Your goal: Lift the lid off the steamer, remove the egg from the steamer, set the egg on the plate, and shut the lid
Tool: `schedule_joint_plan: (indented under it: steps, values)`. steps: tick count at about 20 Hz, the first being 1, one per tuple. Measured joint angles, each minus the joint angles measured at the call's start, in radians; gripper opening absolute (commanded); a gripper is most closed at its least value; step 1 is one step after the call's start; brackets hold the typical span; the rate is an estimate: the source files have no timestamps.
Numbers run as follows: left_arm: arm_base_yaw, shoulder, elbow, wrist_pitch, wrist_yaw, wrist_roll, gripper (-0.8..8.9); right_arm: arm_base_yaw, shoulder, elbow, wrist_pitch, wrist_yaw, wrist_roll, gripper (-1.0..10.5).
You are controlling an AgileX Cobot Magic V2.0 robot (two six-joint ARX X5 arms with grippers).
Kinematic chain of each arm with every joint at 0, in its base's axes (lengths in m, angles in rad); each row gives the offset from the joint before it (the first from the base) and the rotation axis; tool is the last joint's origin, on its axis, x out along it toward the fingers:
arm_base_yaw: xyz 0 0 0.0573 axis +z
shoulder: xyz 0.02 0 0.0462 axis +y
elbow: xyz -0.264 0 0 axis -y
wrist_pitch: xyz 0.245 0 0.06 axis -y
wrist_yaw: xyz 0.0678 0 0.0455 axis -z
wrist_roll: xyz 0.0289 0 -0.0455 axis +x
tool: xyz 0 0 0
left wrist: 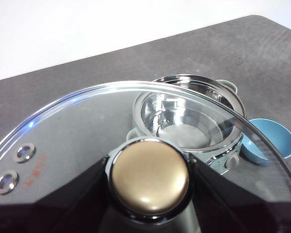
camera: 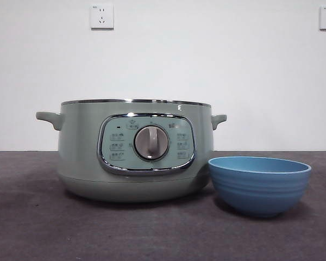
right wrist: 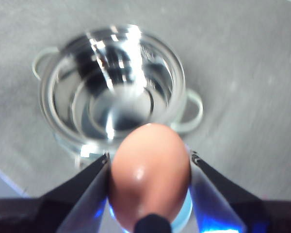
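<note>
The sage-green steamer stands open on the table, with no lid on it. Its shiny steel inside shows in the left wrist view and the right wrist view. My left gripper is shut on the knob of the glass lid and holds it high above the table, off to one side of the pot. My right gripper is shut on a brown egg and holds it high above the pot. The blue bowl stands just right of the pot; part of it shows in the left wrist view.
The dark grey table stretches in front of the pot and bowl. A white wall with two sockets stands behind. Neither arm shows in the front view.
</note>
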Motion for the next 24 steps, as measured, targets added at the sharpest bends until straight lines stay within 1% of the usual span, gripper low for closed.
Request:
schedule_joint_plan:
  steps: [2,4,5,8,10,12,16,24]
  values:
    - [0.0,0.0,0.0,0.0,0.001,0.0,-0.09,-0.077,-0.058,-0.127,0.035,-0.076,-0.01,-0.2]
    - [0.0,0.0,0.0,0.0,0.002,0.0,-0.09,-0.142,-0.105,-0.281,0.118,-0.153,-0.015,-0.2]
    - [0.0,0.0,0.0,0.0,0.002,0.0,-0.08,-0.161,-0.117,-0.356,0.161,-0.178,-0.018,-0.2]
    - [0.0,0.0,0.0,0.0,0.003,0.0,-0.09,-0.165,-0.102,-0.56,0.31,-0.195,-0.019,-0.2]
    - [0.0,0.0,0.0,0.0,0.003,0.0,-0.09,-0.164,-0.07,-0.631,0.4,-0.239,-0.021,-0.2]
    - [0.0,0.0,0.0,0.0,0.003,0.0,-0.09,-0.164,-0.018,-0.641,0.456,-0.253,-0.021,-0.2]
    - [0.0,0.0,0.0,0.0,0.003,0.0,-0.09,-0.164,0.115,-0.642,0.523,-0.253,-0.021,-0.2]
    - [0.0,0.0,0.0,0.0,0.003,0.0,-0.09,-0.161,0.308,-0.642,0.574,-0.261,-0.025,-0.2]
